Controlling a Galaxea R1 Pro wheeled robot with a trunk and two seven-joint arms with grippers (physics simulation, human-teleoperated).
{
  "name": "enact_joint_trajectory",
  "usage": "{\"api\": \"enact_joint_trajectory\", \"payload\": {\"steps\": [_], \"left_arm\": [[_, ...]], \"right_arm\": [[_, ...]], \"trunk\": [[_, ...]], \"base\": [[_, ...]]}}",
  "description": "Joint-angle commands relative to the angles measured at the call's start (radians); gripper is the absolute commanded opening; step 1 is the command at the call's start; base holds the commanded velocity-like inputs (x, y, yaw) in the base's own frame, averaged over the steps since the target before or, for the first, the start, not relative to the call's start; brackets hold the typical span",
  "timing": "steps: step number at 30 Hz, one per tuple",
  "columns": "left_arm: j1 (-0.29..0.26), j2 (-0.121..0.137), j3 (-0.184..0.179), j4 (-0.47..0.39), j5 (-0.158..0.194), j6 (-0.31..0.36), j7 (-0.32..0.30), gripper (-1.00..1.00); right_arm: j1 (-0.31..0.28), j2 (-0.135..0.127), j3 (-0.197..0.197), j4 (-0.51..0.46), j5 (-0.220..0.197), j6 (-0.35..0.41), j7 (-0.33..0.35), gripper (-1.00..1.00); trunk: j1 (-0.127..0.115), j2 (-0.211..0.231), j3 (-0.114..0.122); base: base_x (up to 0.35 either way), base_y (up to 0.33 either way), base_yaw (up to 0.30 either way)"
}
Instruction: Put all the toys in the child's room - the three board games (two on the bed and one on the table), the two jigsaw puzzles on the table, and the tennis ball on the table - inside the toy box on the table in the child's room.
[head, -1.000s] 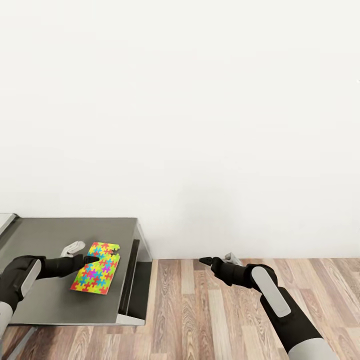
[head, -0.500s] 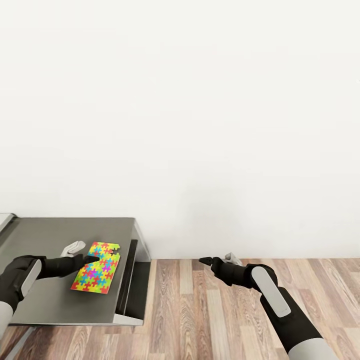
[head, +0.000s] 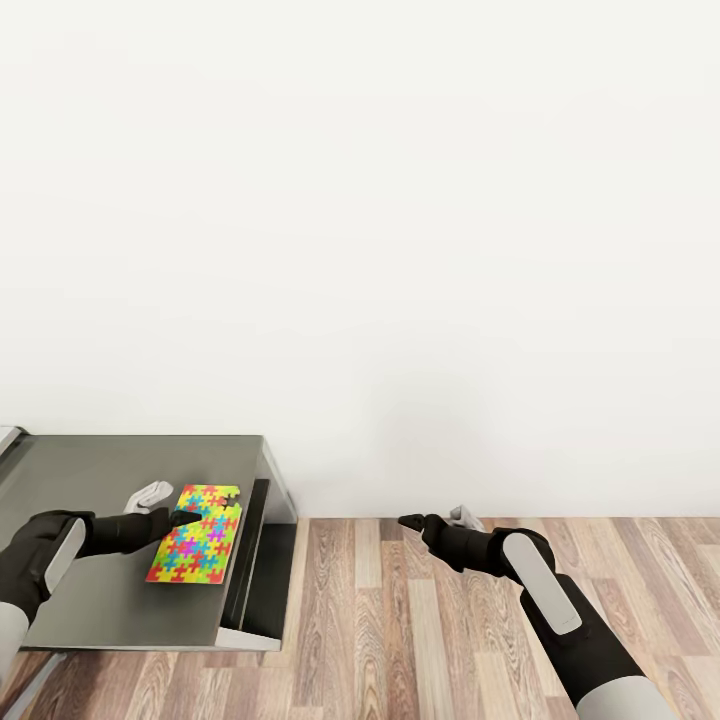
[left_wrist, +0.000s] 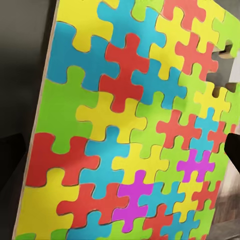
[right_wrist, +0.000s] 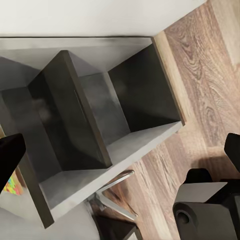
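Note:
A jigsaw puzzle (head: 195, 535), a flat board of yellow, red, blue and green pieces, hangs tilted just over the right end of the table (head: 100, 470). My left gripper (head: 172, 508) holds it across its width, fingers wide apart. In the left wrist view the jigsaw puzzle (left_wrist: 125, 130) is seen up close, with a dark fingertip (left_wrist: 234, 155) at each side. My right gripper (head: 432, 518) is open and holds nothing, out over the wood floor to the right of the table. The toy box, the board games, the tennis ball and the bed are out of view.
The table's dark side panel and open shelf (right_wrist: 90, 115) face my right gripper (right_wrist: 120, 150). A light grey corner (head: 8, 440) shows at the table's far left. A white wall (head: 400, 250) rises behind. Wood-plank floor (head: 420, 620) lies to the right of the table.
The table has slid a little to the left in the picture, while the puzzle stays with my left gripper and now lies nearer the table's right end. The right arm looks unchanged.

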Motion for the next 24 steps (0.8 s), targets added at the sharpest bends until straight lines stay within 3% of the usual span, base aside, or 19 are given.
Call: {"api": "enact_joint_trajectory", "payload": {"steps": [1,8,24], "left_arm": [[0.001,-0.001,0.001,0.008,-0.009,0.005,-0.001,1.00],[0.001,0.000,0.001,0.008,-0.009,0.005,-0.001,1.00],[0.001,0.000,0.001,0.008,-0.009,0.005,-0.002,1.00]], "right_arm": [[-0.001,-0.001,0.002,-0.001,-0.010,0.000,-0.010,1.00],[-0.001,-0.001,0.002,-0.001,-0.010,0.000,-0.010,1.00],[-0.001,-0.001,0.002,-0.001,-0.010,0.000,-0.010,1.00]], "trunk": [[0.001,-0.001,-0.002],[0.001,-0.001,-0.002],[0.001,-0.001,-0.002]], "base": [[0.000,-0.042,0.000],[0.000,-0.138,0.000],[0.000,-0.008,0.000]]}}
